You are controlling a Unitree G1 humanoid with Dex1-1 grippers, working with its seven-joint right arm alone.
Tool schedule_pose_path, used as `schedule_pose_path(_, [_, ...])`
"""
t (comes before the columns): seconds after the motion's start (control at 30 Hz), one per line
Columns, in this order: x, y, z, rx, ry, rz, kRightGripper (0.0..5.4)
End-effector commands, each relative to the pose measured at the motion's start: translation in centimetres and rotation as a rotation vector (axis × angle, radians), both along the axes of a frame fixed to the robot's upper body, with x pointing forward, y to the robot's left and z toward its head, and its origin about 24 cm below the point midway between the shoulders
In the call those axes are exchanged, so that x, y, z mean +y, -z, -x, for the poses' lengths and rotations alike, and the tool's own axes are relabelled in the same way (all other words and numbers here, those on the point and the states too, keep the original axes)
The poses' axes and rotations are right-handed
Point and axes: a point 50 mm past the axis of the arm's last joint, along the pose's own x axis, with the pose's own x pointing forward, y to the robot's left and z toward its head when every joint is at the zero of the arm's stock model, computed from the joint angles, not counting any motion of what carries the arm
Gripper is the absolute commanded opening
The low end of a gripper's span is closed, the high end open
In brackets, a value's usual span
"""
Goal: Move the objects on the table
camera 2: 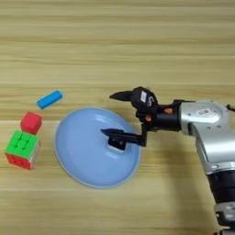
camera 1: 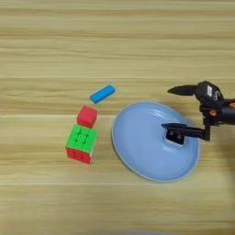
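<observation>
Farthest to the left of the gripper, a puzzle cube [camera 1: 81, 144] with a green gridded top and a red side sits on the pale wooden table [camera 1: 114, 41], whose plank grain runs across the view. Touching or just beside its upper corner is the small red cube [camera 1: 86, 116], matte and plain-faced. A little above that, still well left of the gripper, lies the bright-blue oblong bar [camera 1: 102, 93], a flat-sided block set at a slant.

Next comes the round light-blue plate [camera 2: 78, 151], smooth and shallow with a thin raised rim. The tiny white cube [camera 2: 116, 142] with a black face rests inside it, toward the gripper's side.

The right gripper [camera 2: 112, 114] holds its two slim, pointed black fingers wide apart and grips nothing. The lower finger [camera 2: 120, 135] reaches over the plate's rim and passes just above or against the tiny cube; which, cannot be told. The upper finger hangs over bare wood beyond the plate's far edge. Behind it runs the rounded silver forearm [camera 2: 204, 119].
</observation>
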Motion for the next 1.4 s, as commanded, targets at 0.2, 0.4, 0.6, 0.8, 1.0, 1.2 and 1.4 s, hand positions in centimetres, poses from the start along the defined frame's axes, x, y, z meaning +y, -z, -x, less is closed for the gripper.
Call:
schedule_pose_path(0.2, [-1.0,-0.8,0.1,-0.093,-0.009,0.095,5.37])
schedule_pose_path(0.4, [-1.2,0.5,1.0,-0.078,-0.017,0.128,5.37])
schedule_pose_path(0.6, [-1.4,1.3,1.1,-0.068,-0.010,0.149,5.07])
schedule_pose_path(0.8, [-1.5,1.7,0.9,-0.073,0.009,0.162,4.47])
schedule_pose_path(1.0, [-1.5,1.9,0.7,-0.070,0.012,0.161,3.78])
schedule_pose_path(1.2, [-1.5,2.2,0.7,-0.061,0.007,0.165,3.25])
schedule_pose_path(1.4, [-1.5,2.5,0.7,-0.050,0.005,0.170,2.58])
